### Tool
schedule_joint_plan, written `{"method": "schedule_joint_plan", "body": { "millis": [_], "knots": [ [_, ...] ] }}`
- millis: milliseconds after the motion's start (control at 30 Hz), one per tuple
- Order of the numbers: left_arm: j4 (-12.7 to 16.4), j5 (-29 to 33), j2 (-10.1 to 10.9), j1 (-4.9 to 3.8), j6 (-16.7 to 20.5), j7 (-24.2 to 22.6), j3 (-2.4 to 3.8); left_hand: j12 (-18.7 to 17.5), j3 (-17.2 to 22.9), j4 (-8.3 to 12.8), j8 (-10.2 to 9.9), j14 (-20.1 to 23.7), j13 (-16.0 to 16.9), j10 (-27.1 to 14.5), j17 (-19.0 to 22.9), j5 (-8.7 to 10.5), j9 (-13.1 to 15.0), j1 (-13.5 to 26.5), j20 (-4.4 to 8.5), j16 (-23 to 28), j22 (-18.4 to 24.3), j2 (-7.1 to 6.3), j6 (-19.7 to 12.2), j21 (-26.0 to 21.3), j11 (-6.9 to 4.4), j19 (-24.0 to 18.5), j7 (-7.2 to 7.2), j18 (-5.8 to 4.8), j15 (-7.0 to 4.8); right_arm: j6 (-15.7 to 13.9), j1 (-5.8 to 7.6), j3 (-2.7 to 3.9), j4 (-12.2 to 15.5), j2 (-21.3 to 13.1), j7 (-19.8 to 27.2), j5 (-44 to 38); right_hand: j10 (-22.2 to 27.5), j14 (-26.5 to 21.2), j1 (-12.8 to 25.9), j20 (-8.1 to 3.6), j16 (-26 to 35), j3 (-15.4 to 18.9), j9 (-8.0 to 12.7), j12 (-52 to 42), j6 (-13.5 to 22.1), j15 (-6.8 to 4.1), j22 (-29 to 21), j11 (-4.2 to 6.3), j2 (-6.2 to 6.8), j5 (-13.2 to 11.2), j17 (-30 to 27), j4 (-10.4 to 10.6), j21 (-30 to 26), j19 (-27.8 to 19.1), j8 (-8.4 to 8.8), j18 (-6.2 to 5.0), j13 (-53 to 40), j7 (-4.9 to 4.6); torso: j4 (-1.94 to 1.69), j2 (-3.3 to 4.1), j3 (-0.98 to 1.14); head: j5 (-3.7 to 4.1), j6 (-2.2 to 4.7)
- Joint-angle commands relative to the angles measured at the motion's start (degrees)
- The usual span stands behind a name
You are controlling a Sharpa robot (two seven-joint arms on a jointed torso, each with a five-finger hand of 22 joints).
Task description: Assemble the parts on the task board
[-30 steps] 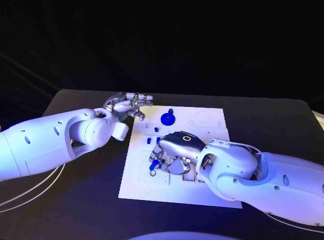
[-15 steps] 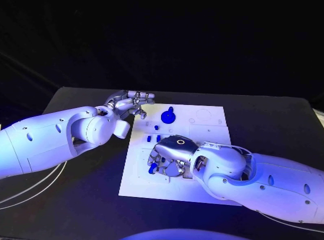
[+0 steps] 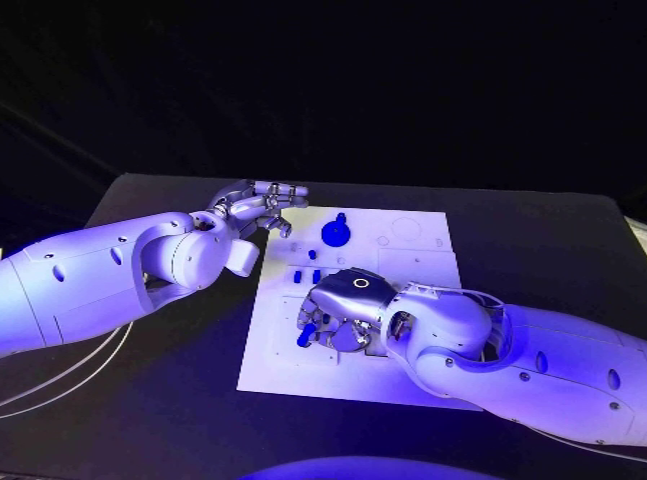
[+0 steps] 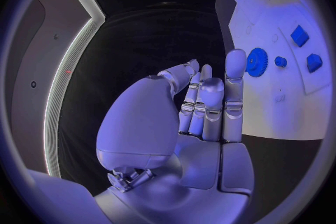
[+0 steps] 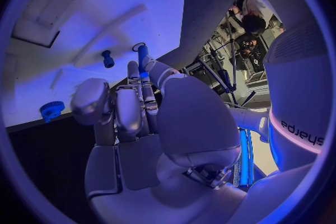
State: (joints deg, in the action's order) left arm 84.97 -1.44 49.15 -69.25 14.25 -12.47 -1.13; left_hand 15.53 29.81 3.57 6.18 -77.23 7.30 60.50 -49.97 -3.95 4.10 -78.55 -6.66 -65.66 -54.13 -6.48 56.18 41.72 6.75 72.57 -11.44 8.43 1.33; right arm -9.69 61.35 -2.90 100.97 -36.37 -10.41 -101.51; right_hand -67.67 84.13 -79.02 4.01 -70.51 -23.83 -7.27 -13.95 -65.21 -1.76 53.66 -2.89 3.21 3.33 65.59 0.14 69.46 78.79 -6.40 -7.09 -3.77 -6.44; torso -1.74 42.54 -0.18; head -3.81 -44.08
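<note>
Board (image 3: 395,255): white, mid-tabletop. Gear (image 3: 335,236): blue, near the board's far edge. Right hand (image 3: 345,310): over the board's middle, fingers (image 5: 143,87) seemingly pinching a thin blue peg (image 5: 142,61). Left hand (image 3: 258,208): beside the board's far left corner, fingers (image 4: 210,95) together, holding nothing.

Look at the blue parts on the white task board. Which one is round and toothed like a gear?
The blue gear near the task board's far edge, close to the left hand. Its toothed round rim sets it apart; the other blue parts nearby are small blocks or pegs.
</note>
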Motion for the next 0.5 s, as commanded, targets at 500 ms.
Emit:
{"method": "schedule_joint_plan", "body": {
  "millis": [500],
  "knots": [
    [0.0,0.1,0.1,0.06,-1.3,0.0,0.02,0.4,-0.3,0.1,0.2,0.2,0.1,-0.4,0.1,0.17,-0.1,-0.1,-0.2,0.0,0.1,0.3,-0.6,-0.2,-0.02,0.0,0.07,1.06,0.02,2.6,-0.14,-0.09,1.8,-1.2,-2.8,-3.1,0.0,2.2,0.1,0.08,-0.4,-0.4,-0.2,0.3,-0.5,-0.08,-0.1,-0.04,-0.18,0.2,0.0,0.0,0.1,0.1,-0.29,0.56,-0.1,-0.16,0.01,0.03,-0.01,-0.05,-0.09]
  ]
}}
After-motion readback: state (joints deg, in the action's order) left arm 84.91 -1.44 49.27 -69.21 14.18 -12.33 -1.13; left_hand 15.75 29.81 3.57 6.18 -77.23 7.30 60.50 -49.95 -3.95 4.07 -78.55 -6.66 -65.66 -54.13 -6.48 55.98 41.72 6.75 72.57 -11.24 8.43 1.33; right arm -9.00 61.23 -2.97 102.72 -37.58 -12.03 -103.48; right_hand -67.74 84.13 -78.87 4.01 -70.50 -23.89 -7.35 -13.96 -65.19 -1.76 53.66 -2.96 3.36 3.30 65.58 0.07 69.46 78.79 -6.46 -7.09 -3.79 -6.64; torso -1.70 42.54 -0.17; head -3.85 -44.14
